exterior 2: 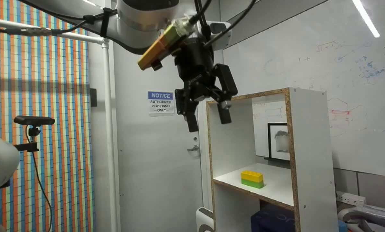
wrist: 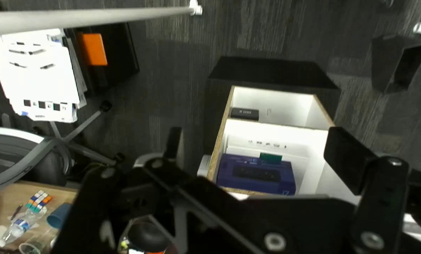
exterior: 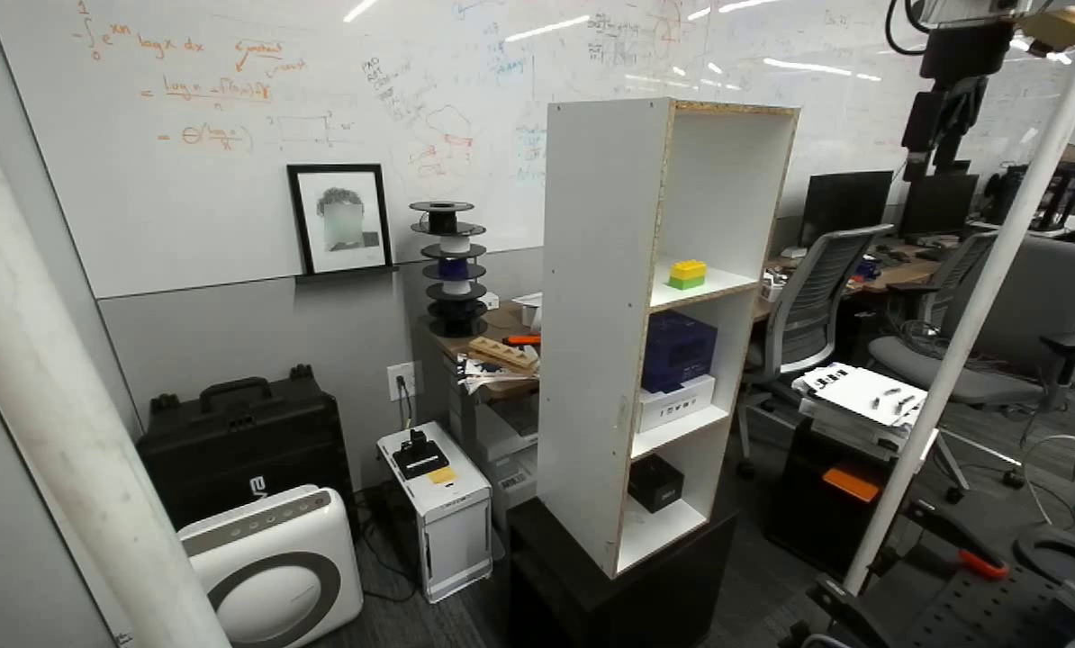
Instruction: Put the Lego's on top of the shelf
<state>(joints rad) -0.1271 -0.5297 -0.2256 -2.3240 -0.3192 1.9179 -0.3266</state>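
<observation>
Whiteboard (exterior: pixel 465 63): you see it across the upper part of the frame in an exterior view, scribbled over in marker, with one framed portrait (exterior: pixel 340 220) standing at its lower edge, left of centre.
Shelf (exterior: pixel 602 297): one, white, right of centre in all three of your views, three compartments stacked above one black base (exterior: pixel 623 598).
Box tally: you count three, a blue box (exterior: pixel 679 349) on a white box (exterior: pixel 675 405) in the middle compartment and a black box (exterior: pixel 655 484) in the bottom one.
Toy bricks (exterior 2: pixel 252 179): two, yellow on top of green, on the floor of the top compartment.
Pincer (exterior 2: pixel 208 121): one, black, upper middle of the frame in an exterior view; released, its two fingers (exterior 2: pixel 225 116) spread, and your wrist view shows part of the shelf between them.
Bricks from pincer: well apart, and lower in your frame than the fingertips in both exterior views.
</observation>
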